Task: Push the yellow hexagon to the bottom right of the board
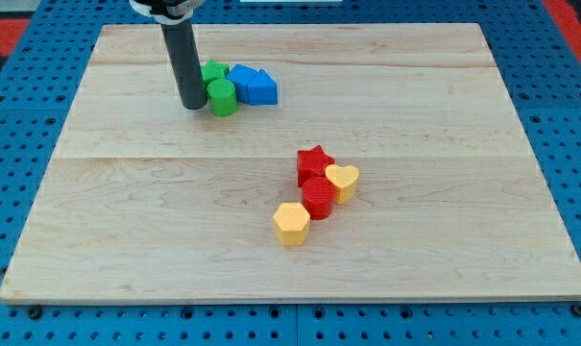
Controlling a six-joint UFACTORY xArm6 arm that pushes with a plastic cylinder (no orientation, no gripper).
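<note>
The yellow hexagon (291,223) lies on the wooden board (127,221) a little right of centre, low down. It touches a red cylinder (319,198) to its upper right. A yellow heart (343,180) and a red star (314,161) sit just above, all bunched together. My tip (192,103) is at the upper left of the board, far from the yellow hexagon. It stands right beside a green cylinder (222,97), on that block's left.
Another green block (213,71) sits behind the green cylinder. Two blue blocks (253,85) lie just right of the green ones. Blue pegboard (559,58) surrounds the board.
</note>
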